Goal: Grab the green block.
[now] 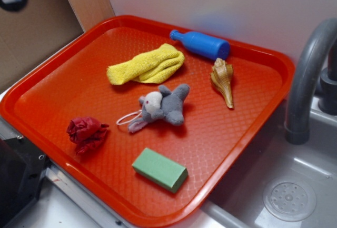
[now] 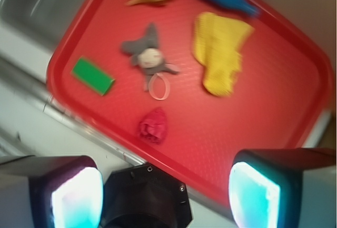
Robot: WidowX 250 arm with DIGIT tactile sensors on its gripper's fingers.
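The green block (image 1: 159, 169) is a small mint-green brick lying flat near the front edge of the red tray (image 1: 47, 80). It also shows in the wrist view (image 2: 93, 76) at the tray's left side. My gripper (image 2: 166, 194) is high above the tray's near edge, far from the block. Its two fingers (image 2: 76, 196) stand wide apart with nothing between them. The gripper itself does not show in the exterior view.
On the tray lie a grey plush toy (image 1: 162, 107), a crumpled red cloth (image 1: 87, 132), a yellow cloth (image 1: 147, 65), a blue bottle (image 1: 201, 43) and a seashell (image 1: 223, 79). A grey sink (image 1: 284, 196) with a faucet (image 1: 308, 80) lies to the right.
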